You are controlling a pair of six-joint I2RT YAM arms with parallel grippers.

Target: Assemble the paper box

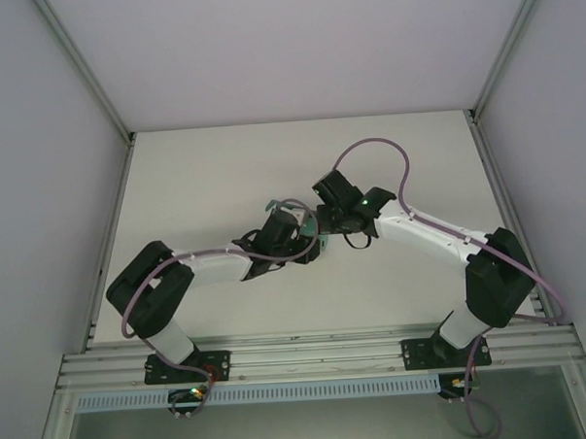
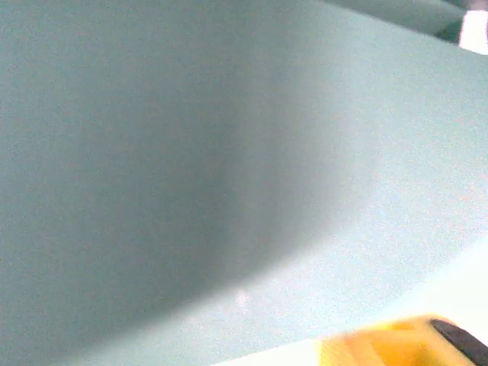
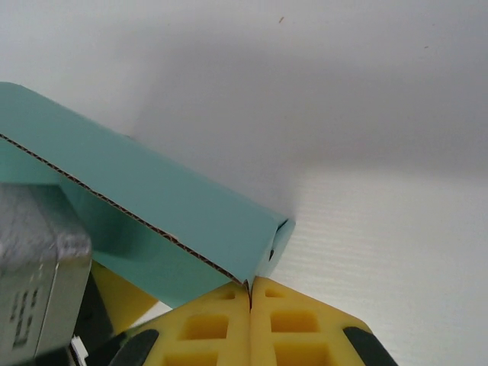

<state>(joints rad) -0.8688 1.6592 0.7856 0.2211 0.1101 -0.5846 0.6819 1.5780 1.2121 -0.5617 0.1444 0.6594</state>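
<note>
**Reader:** Aluminium rail (image 1: 318,353) and both arm bases lie nearest in the top view. Where is the paper box (image 1: 321,236)?

**Legend:** Beyond the rail, near the middle of the white table (image 1: 223,174). The left gripper (image 1: 292,235) meets the box from its left and the right gripper (image 1: 324,221) from its right. Only slivers of teal card show between them, so its long axis cannot be read here. Bare table surrounds the box, and the pale enclosure walls (image 1: 37,143) stand well apart from it.

**Reader:** And the left wrist view?

**Legend:** Blurred teal card of the paper box (image 2: 229,175) lies close against the lens. One yellow pad (image 2: 381,347) shows below it, at the lower right. Whether the left fingers are open or closed cannot be told.

**Reader:** The right wrist view?

**Legend:** The right gripper (image 3: 250,320) has its yellow fingers pressed together on the corner of the paper box (image 3: 152,198). A teal panel runs from upper left down to that corner, with its corrugated cut edge showing. A short flap folds away at the right end. White table (image 3: 381,229) lies open to the right of the box and beyond it.
</note>
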